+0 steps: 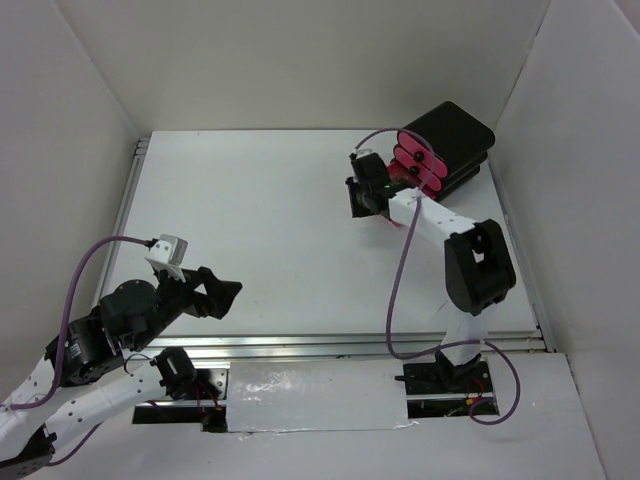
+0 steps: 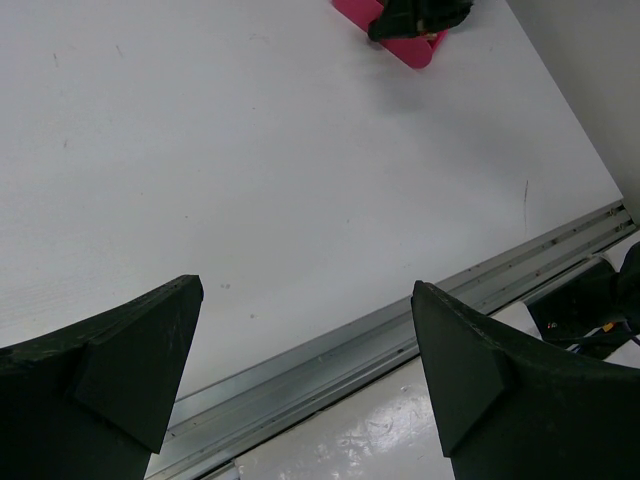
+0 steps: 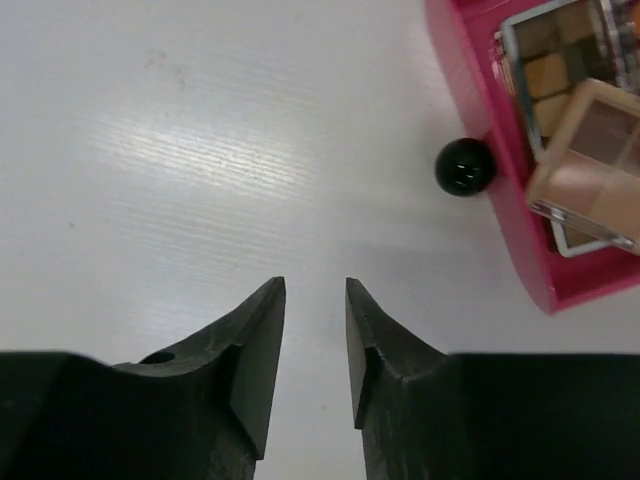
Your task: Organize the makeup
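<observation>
In the right wrist view a pink drawer point(image 3: 500, 190) with a black knob point(image 3: 465, 166) stands pulled out at the upper right. In it lie a clear-lidded palette of brown shades point(image 3: 555, 55) and a square tan palette point(image 3: 590, 165). My right gripper point(image 3: 315, 283) hovers over bare table left of the knob, its jaws a little apart and empty. In the top view it point(image 1: 360, 200) sits at the front of the drawer box. My left gripper point(image 1: 228, 292) is wide open and empty point(image 2: 305, 285) at the near left. No brushes or pencils show.
A black box point(image 1: 460, 135) with pink drawer fronts point(image 1: 420, 160) stands at the far right corner. The pulled-out drawer shows far off in the left wrist view point(image 2: 400, 45). White walls enclose the table. A metal rail point(image 2: 350, 350) runs along the near edge.
</observation>
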You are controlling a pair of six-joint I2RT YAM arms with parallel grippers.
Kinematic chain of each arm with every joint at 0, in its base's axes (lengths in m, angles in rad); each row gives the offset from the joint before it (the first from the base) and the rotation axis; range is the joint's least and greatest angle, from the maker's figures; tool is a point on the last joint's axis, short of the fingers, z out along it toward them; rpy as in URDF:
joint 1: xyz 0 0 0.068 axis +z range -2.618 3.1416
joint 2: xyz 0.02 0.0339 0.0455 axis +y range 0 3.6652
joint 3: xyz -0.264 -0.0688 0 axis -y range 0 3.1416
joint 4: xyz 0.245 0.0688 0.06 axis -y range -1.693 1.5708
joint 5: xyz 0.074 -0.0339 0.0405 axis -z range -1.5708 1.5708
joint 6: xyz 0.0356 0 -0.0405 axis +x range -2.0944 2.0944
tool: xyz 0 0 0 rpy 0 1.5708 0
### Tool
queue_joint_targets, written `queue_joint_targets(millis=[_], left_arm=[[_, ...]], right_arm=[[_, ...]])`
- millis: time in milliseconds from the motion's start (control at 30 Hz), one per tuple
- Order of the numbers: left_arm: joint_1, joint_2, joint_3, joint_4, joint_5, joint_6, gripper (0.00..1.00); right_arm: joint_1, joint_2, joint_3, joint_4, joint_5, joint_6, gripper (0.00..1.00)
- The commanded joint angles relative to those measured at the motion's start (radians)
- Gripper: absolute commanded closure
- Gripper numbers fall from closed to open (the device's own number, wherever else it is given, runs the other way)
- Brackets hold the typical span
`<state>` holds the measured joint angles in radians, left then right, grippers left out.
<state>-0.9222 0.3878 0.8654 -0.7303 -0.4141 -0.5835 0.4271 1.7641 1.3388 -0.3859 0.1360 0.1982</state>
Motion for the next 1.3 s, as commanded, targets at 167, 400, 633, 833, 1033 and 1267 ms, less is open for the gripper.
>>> queue_joint_targets(millis=[167,400,633,833,1033,1267], left_arm=[[-0.01,-0.03,0.003,0.043,-0.003,-0.01,0.01],[-0.012,-0.036,0.003,0.045,0.004,-0.006,0.01],[-0.014,-0.041,0.003,0.051,0.018,0.004,0.01],[-0.014,-0.041,0.001,0.054,0.024,0.008,0.01],[-0.014,-0.04,0.0,0.057,0.032,0.013,0.01],[-0.014,-0.049,0.0,0.06,0.037,0.014,0.01]], right_arm=[[0.035,0.184,0.083,-0.082,0.301,-0.18,1.0],[0.039,0.275,0.076,-0.018,0.533,-0.322,1.0],[0.038,0.356,0.111,0.076,0.711,-0.417,1.0],[0.019,0.387,0.168,0.07,0.734,-0.402,1.0],[-0.007,0.391,0.187,0.104,0.757,-0.416,1.0],[-0.06,0.413,0.217,0.108,0.718,-0.41,1.0]])
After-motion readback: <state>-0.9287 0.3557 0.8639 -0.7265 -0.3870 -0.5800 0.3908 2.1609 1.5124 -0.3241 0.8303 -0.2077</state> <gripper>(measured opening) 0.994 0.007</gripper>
